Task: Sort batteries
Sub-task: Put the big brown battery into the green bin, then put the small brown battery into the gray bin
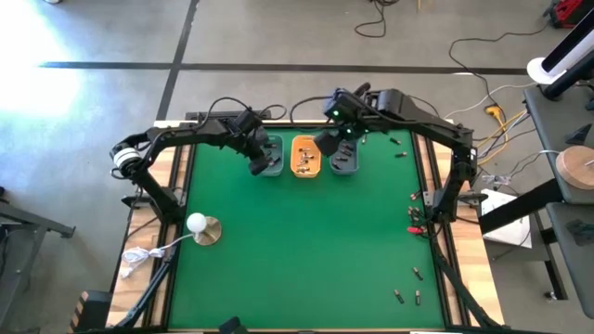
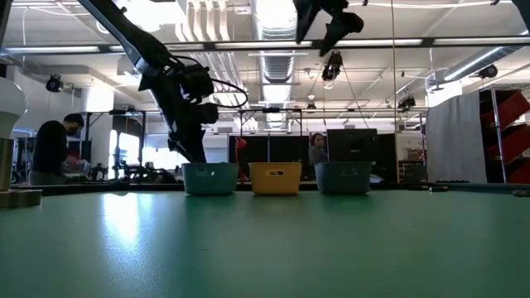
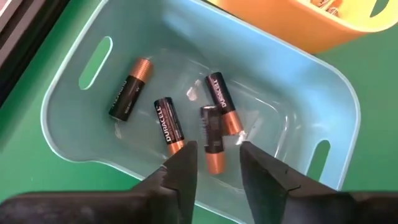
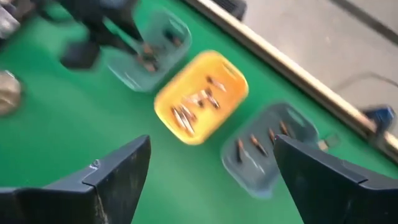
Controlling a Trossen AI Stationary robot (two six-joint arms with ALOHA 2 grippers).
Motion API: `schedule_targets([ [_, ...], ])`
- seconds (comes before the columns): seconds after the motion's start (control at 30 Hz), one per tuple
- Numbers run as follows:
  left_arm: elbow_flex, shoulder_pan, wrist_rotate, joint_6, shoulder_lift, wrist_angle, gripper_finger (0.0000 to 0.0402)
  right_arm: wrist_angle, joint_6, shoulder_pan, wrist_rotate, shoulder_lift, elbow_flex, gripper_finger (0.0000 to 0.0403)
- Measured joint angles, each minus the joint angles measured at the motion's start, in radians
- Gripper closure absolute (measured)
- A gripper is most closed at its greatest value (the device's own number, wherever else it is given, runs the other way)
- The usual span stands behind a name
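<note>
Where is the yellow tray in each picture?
High view: yellow tray at the far middle, between two blue-grey trays.
Low view: yellow tray in the middle of the row.
Left wrist view: only its edge, beside the blue tray of batteries.
Right wrist view: yellow tray central.
Shared landmark: the green table mat.

You see the left gripper (image 1: 259, 165) over the left grey tray (image 1: 270, 158), the right gripper (image 1: 332, 141) above the right one (image 1: 345, 160), an orange tray (image 1: 305, 156) between.

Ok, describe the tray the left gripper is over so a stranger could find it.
On the green table, three small trays sit in a row at the far edge. It's the pale blue tray beside the orange tray, under the left gripper, holding four black-and-copper batteries.
</note>
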Motion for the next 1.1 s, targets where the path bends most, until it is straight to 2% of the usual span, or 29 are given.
schedule_targets([
  [0.13, 0.0, 0.0, 0.001, -0.003, -0.001, 0.002, 0.0278, -0.108, 0.026, 0.004, 0.001, 0.0, -0.057, 0.0062],
  [0.27, -0.002, 0.0, 0.003, -0.055, -0.043, 0.001, 0.0277, -0.205, 0.045, 0.033, 0.0, 0.0, -0.179, 0.0066],
  [0.43, -0.002, 0.0, 0.018, -0.078, -0.197, 0.043, 0.0284, -0.173, 0.048, 0.106, -0.063, -0.043, -0.446, 0.0076],
  [0.53, -0.002, 0.0, 0.018, -0.073, -0.306, 0.071, 0.0284, -0.145, 0.086, 0.151, -0.134, -0.088, -0.635, 0.0083],
  [0.63, -0.002, 0.002, 0.019, -0.063, -0.395, 0.087, 0.0284, -0.062, 0.168, 0.188, -0.252, -0.161, -0.842, 0.0091],
  [0.73, -0.002, 0.003, 0.018, -0.058, -0.467, 0.09, 0.0284, 0.071, 0.305, 0.243, -0.414, -0.254, -1.042, 0.0098],
  [0.87, -0.004, 0.003, 0.018, -0.058, -0.528, 0.088, 0.0284, 0.357, 0.652, 0.404, -0.633, -0.349, -1.244, 0.0109],
  [1.0, -0.005, 0.003, 0.018, -0.063, -0.546, 0.085, 0.0284, 0.7, 1.011, 0.633, -0.695, -0.369, -1.325, 0.012],
  [1.1, -0.005, 0.003, 0.018, -0.063, -0.542, 0.091, 0.0284, 0.764, 1.198, 0.779, -0.742, -0.336, -1.334, 0.0134],
])
